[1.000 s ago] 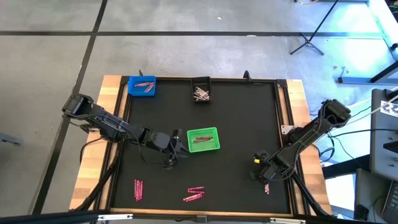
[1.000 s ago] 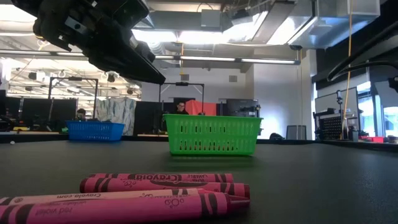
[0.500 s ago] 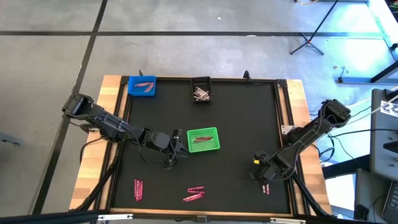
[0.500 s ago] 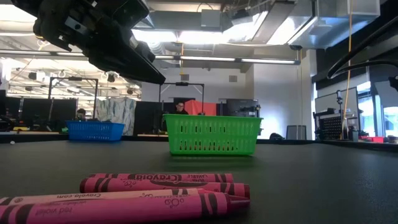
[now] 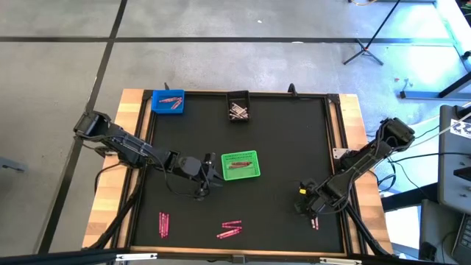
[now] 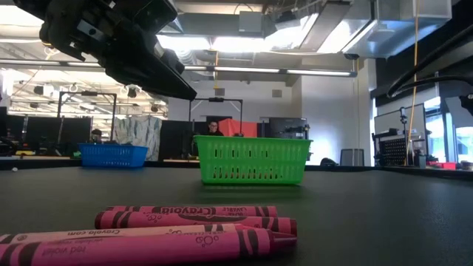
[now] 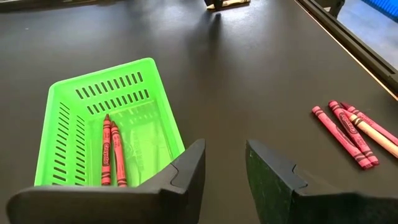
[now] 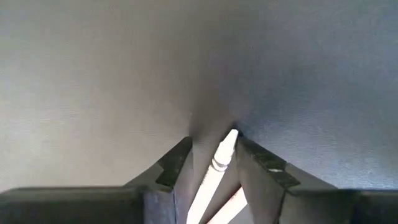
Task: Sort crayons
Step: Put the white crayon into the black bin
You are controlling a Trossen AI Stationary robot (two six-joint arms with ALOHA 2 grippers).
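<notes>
Black matting covers the table, and on it the right gripper is down near the right front corner, its fingers open on either side of a pale crayon whose tip pokes out between them; they are not clamped on it. A pink crayon lies just beside that gripper on the mat. The left gripper hangs just left of the green bin near the table's middle, its fingers parted with nothing between them. Two red crayons lie side by side in the green bin. More pink crayons rest along the front edge: one cluster at the front left and another near the front centre, the latter seen close up in the low view. The blue bin at the back left holds a few reddish crayons, and the black bin at the back centre holds pale ones.
</notes>
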